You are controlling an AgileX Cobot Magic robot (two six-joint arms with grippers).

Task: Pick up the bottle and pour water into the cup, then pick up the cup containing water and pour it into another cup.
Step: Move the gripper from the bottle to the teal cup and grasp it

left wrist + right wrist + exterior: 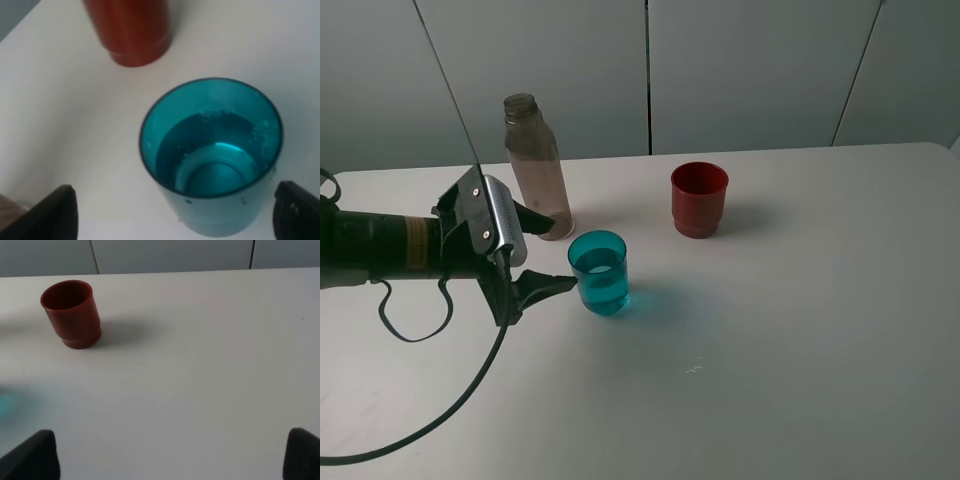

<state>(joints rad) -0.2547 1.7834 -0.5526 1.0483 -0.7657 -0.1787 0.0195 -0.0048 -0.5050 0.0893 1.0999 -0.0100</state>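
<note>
The bottle (533, 165) stands upright and uncapped at the back left of the table. In front of it the teal cup (599, 272) holds water, which shows clearly in the left wrist view (212, 155). My left gripper (546, 252) is open just left of this cup, one finger on each side of its near edge and neither touching it (172, 217). The red cup (699, 198) stands upright to the right, also seen in both wrist views (131, 30) (72, 315). My right gripper (167, 455) is open over bare table, with nothing between its fingers.
The white table (800, 350) stretches wide to the right and front. A black cable (450, 400) hangs from the left arm across the front left. Grey wall panels (750, 70) stand behind the table's far edge.
</note>
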